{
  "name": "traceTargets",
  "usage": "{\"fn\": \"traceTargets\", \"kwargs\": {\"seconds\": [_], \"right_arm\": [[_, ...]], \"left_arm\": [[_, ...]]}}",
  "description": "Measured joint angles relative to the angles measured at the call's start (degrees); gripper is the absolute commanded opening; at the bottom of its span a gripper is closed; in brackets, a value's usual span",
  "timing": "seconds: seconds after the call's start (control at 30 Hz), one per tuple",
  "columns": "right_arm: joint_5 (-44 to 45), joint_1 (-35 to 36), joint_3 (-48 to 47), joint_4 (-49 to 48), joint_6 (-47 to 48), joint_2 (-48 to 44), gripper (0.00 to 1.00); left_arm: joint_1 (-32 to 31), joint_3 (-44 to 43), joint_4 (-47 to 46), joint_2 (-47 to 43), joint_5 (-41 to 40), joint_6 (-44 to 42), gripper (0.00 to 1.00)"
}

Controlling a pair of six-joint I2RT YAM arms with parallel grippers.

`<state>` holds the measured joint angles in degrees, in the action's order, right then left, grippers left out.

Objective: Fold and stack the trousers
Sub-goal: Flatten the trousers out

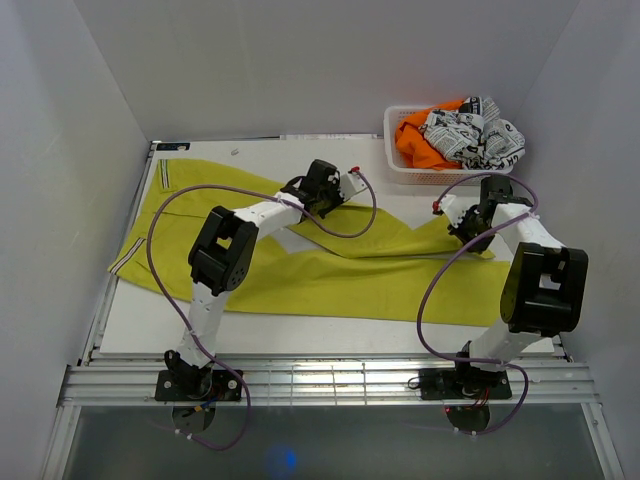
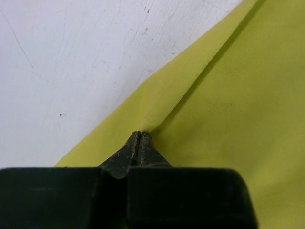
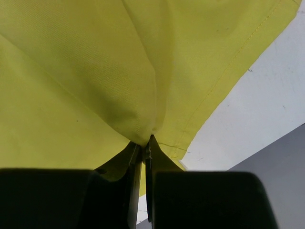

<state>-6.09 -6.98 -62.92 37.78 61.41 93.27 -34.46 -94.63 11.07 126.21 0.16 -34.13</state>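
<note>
The trousers [image 1: 330, 270] are shown spread flat across the table [image 1: 300, 335], one end lying at the left edge and the other reaching the right side beneath the right arm; the cloth is plain greenish yellow, with shallow creases running through the middle. The far edge of the garment is gripped at two places: the left gripper [image 2: 139, 138] is clenched on a small peak of fabric at the border between cloth and bare table, and the right gripper [image 3: 147, 143] is clenched on a gathered fold just beside a stitched hem [image 3: 228, 71]. The step in hand is judged to be the first lengthwise fold; it is best done if both pinches are raised together and level, the span between them is kept taut, and the far edge is carried toward the near edge and laid on it squarely, so that no slack is trapped underneath. Pale striped marks [image 1: 163, 174] are visible at the left end of the trousers, but no writing can be read on them. Behind the right arm, a white basket [image 1: 396, 168] is seen holding an orange garment [image 1: 415, 140] and a black-and-white printed cloth [image 1: 475, 135]; its lettering is too small to be read.
</note>
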Motion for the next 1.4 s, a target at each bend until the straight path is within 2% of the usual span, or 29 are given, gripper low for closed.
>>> {"fn": "traceTargets", "kwargs": {"seconds": [0.23,0.47,0.7,0.77,0.93,0.97,1.0,1.1,1.2,1.4], "right_arm": [[3.06,0.22,-2.25,-2.56,-1.38,2.19,0.08],[5.38,1.25,-11.89,-6.71,-2.93,8.46,0.08],[6.14,2.58,-20.90,-11.43,-3.82,8.52,0.08],[6.27,2.51,-16.20,-15.54,-2.47,3.85,0.08],[6.73,1.97,11.17,-20.85,6.95,-15.87,0.08],[6.49,1.95,14.88,-20.31,8.52,-17.09,0.11],[6.05,1.92,17.49,-19.30,9.92,-17.09,0.22],[7.54,1.01,19.91,-13.84,12.00,-13.86,0.33],[7.80,-1.81,14.34,-5.92,10.71,-8.90,0.47],[-0.13,-4.42,-13.07,6.67,3.69,0.35,0.47]], "left_arm": [[2.16,4.35,-0.17,-2.82,4.00,3.32,0.00],[11.21,12.11,0.39,-17.33,16.00,6.40,0.00],[14.01,18.80,-2.64,-27.65,25.57,5.31,0.00],[14.19,20.92,-2.14,-29.44,27.67,3.93,0.00],[14.23,29.90,0.98,-34.88,32.46,-3.04,0.00],[14.19,32.06,1.57,-35.45,33.14,-4.46,0.00],[14.12,33.70,2.58,-35.67,33.53,-5.75,0.00],[14.36,37.31,7.26,-34.27,31.98,-9.46,0.00],[15.30,38.14,11.72,-31.21,30.69,-12.11,0.00],[14.73,39.60,14.45,-30.95,28.17,-15.39,0.00]]}}
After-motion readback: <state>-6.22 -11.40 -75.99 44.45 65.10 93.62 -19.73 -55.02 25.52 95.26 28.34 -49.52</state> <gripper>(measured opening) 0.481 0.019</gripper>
